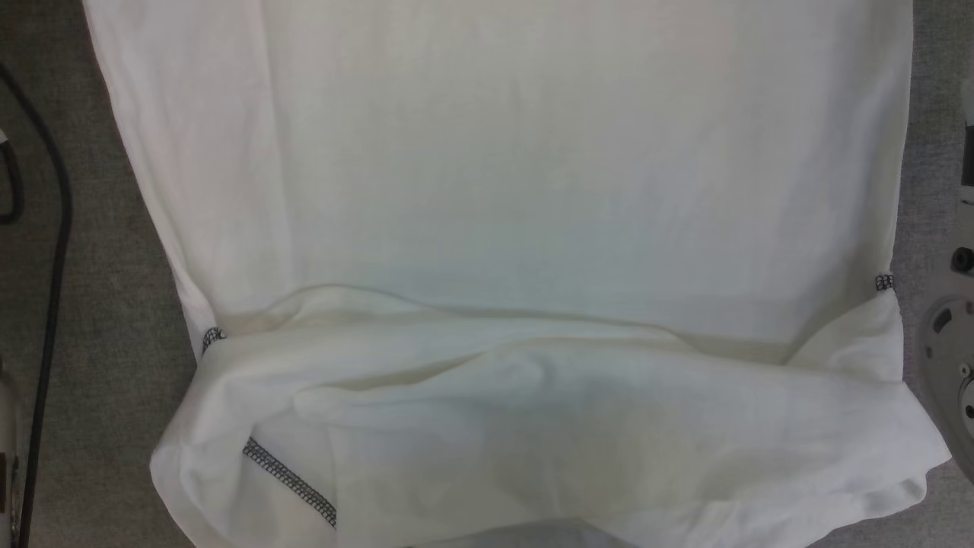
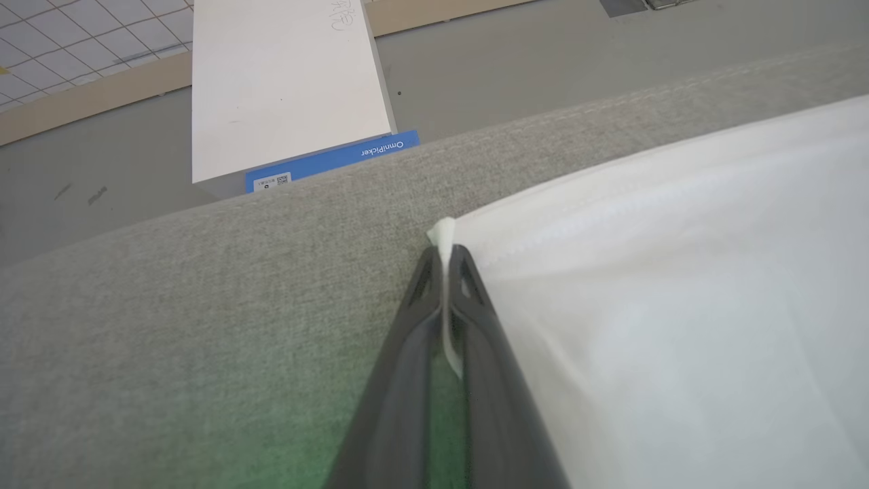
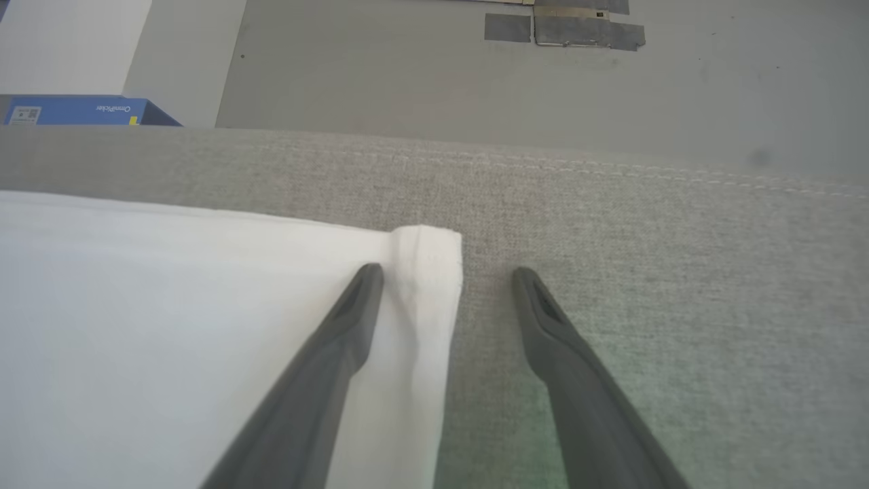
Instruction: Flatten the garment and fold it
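Head view: garment (image 1: 533, 190) lies spread on a grey padded surface (image 1: 114, 342). Its far part is smooth and flat. Its near part is heaped in soft folds, with a slanting run of dark stitching (image 1: 289, 483) turned up at the lower left. A black cable (image 1: 57, 228) runs beside the cloth on the left.

Left wrist view: left gripper (image 2: 445, 261) has its jaws pressed together on one corner of the cloth, and a small white tuft stands out past the tips. The cloth falls away to the right of the fingers. Beyond the edge of the padded surface, a white box (image 2: 285, 81) with a blue label stands on the floor (image 2: 543, 68).

Right wrist view: right gripper (image 3: 447, 273) has its jaws spread wide and holds nothing. One finger lies over the cloth just inside the edge and the other over bare padding, so the corner sits between them, nearer the finger on the cloth.

The step in hand appears to be flattening, with one corner secured and the other not yet taken. To do it well, the right jaws should probably close low on the corner, taking in the whole doubled hem rather than its upper layer alone. Both arms can then draw the cloth evenly and level. An uneven pull would likely skew the smooth part or slip the small left pinch, and the near heap has yet to be drawn out.
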Tool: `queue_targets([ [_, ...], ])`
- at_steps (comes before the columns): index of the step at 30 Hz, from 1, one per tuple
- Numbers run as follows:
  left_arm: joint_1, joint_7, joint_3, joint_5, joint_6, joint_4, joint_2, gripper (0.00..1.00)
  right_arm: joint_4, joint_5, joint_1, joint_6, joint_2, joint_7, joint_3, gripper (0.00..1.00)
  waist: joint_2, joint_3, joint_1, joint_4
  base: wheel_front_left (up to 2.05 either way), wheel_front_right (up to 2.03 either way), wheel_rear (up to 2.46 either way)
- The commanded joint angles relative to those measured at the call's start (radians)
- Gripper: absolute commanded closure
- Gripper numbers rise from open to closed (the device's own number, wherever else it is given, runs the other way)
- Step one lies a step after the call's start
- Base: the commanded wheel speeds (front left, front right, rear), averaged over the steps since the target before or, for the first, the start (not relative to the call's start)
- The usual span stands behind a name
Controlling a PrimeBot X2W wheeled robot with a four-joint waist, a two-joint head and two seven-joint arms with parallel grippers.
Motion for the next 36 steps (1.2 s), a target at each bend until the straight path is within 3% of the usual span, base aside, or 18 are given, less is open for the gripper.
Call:
queue_targets([
  [1,0.011,0.005,-0.007,-0.005,-0.006,0.029,0.005,1.00,0.016,-0.022,0.009,-0.001,0.002,0.036,0.007,0.59,0.0000,0.002,0.0000,0.001,0.00,0.00,0.00],
  [2,0.011,0.003,-0.007,-0.005,-0.006,0.031,0.006,1.00,0.013,-0.037,0.008,-0.001,0.002,0.052,0.014,0.70,0.0000,0.002,0.0000,-0.001,0.00,0.00,0.00],
  [3,0.012,0.001,-0.008,-0.006,-0.007,0.035,0.007,1.00,0.008,-0.058,0.009,-0.001,0.002,0.069,0.026,0.94,0.0000,0.001,0.0000,-0.003,0.00,0.00,0.00],
  [4,0.012,-0.001,-0.008,-0.007,-0.008,0.037,0.008,1.00,0.001,-0.071,0.011,-0.001,0.002,0.076,0.036,1.00,0.0000,0.000,0.0000,-0.005,0.00,0.00,0.00],
  [8,0.011,-0.028,-0.005,-0.005,-0.006,0.042,0.012,1.00,-0.039,-0.089,0.024,-0.001,0.002,0.049,0.057,1.00,0.0000,-0.005,0.0000,-0.010,0.00,0.00,0.00],
  [14,0.026,-0.178,0.007,0.009,-0.012,0.046,0.013,1.00,-0.098,-0.055,0.087,-0.001,-0.016,-0.132,0.123,1.00,0.0000,-0.045,0.0000,-0.014,0.00,0.00,0.00],
  [18,0.099,-0.326,0.006,-0.004,-0.048,0.033,0.006,1.00,-0.169,0.036,0.191,-0.001,-0.053,-0.316,0.211,1.00,0.0000,-0.115,0.0000,-0.009,0.00,0.00,0.00],
  [24,0.278,-0.477,0.005,-0.046,-0.079,-0.053,0.014,1.00,-0.322,0.165,0.393,-0.001,-0.128,-0.482,0.291,1.00,0.0000,-0.241,0.0000,-0.003,0.00,0.00,0.00],
  [30,0.513,-0.551,0.015,-0.098,-0.078,-0.203,0.009,1.00,-0.503,0.243,0.631,-0.001,-0.220,-0.548,0.305,1.00,0.0000,-0.369,0.0000,0.021,0.00,0.00,0.00],
  [36,0.752,-0.589,0.042,-0.155,-0.028,-0.320,-0.013,1.00,-0.637,0.283,0.870,-0.001,-0.259,-0.512,0.241,1.00,0.0000,-0.492,0.0000,0.045,0.00,0.00,0.00],
])
